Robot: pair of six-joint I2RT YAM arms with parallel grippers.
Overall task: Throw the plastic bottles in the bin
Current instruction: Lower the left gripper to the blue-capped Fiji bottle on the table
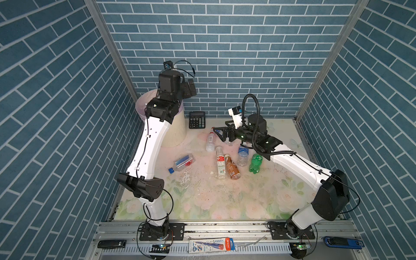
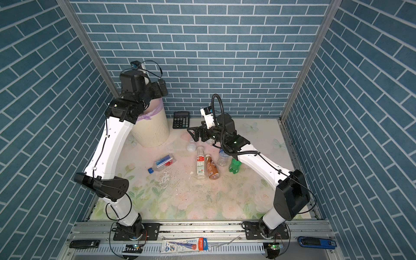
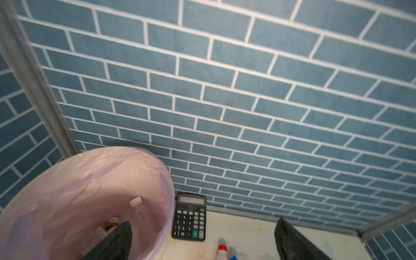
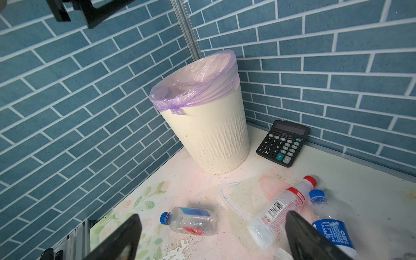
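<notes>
1. Left wrist view: the left gripper (image 3: 202,221) gapes wide and empty, one finger over the mouth of the bin (image 3: 167,180). Clear capped bottles (image 3: 135,201) lie inside on the glossy, crinkled lilac liner (image 3: 90,175).
2. Right wrist view: the right gripper (image 4: 213,215) is spread wide, holding nothing. The red-capped bottle (image 4: 281,208) lies on its side just past one finger, with a blue-labelled bottle (image 4: 331,229) beside it.
3. In both top views the cream, ribbed bin stands upper left of centre. A green bottle (image 1: 256,163) and an amber bottle (image 1: 231,168) lie mid-frame on the floral table (image 1: 225,202).
4. Only the left wrist view shows the bottles inside the bin; in the top views the left arm mostly hides its mouth.
</notes>
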